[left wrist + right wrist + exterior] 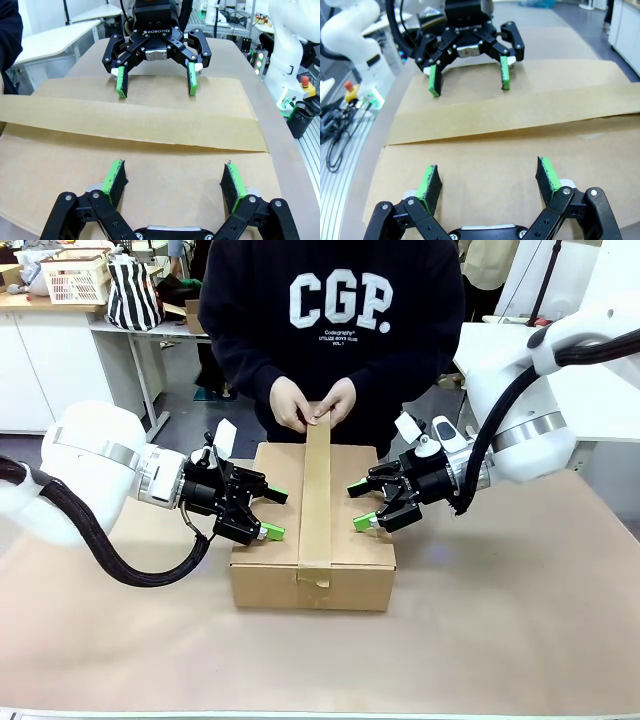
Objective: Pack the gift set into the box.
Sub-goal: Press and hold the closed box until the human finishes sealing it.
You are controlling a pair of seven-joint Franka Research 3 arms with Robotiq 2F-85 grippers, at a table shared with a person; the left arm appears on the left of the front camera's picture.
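Observation:
The box (280, 575) sits shut in the middle of the table, its top flaps folded flat. A brown tape strip (316, 500) runs along the centre seam and over the near edge. The person's hands (312, 405) hold the strip at the far edge. My left gripper (272, 514) is open over the left flap, and my right gripper (361, 506) is open over the right flap. In the left wrist view my left gripper (174, 175) faces the right gripper (156, 82) across the tape (125, 120). The right wrist view shows my right gripper (487, 180) open above the cardboard (485, 150). The gift set is hidden.
The tan table (520, 620) has free room at the left, right and near sides of the box. The person stands close against the far edge. A white basket (75, 280) and a striped bag (133, 295) sit on a desk far behind at the left.

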